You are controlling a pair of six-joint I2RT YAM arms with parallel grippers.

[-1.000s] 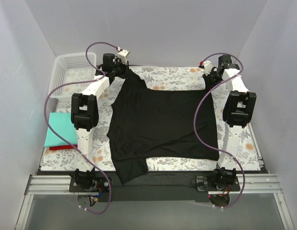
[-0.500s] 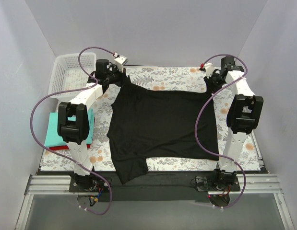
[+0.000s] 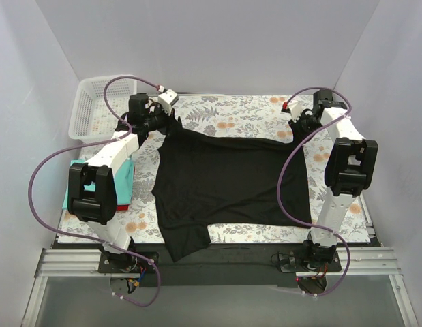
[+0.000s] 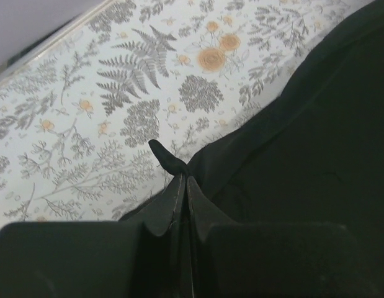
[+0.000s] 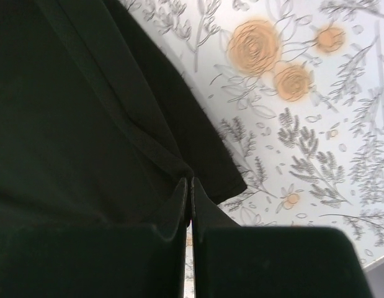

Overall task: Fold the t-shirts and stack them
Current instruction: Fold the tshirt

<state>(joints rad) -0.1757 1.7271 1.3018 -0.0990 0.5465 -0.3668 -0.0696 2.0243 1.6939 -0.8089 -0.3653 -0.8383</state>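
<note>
A black t-shirt (image 3: 231,180) lies spread on the flowered cloth (image 3: 231,112), one sleeve hanging over the near edge. My left gripper (image 3: 171,125) is shut on the shirt's far left corner; the wrist view shows a pinched tuft of black fabric (image 4: 169,160) at the fingertips. My right gripper (image 3: 297,129) is shut on the shirt's far right corner, with the black fabric (image 5: 86,112) held between its jaws. Both corners are lifted a little above the cloth. A folded teal shirt (image 3: 122,178) over a red one lies at the left.
A white plastic basket (image 3: 95,102) stands at the far left corner. The left arm's purple cable (image 3: 47,167) loops wide over the teal stack. White walls close in the left, right and back sides.
Both grippers have drawn the shirt's far edge toward the near side and raised it. The left arm swung out to the left over the teal stack.
</note>
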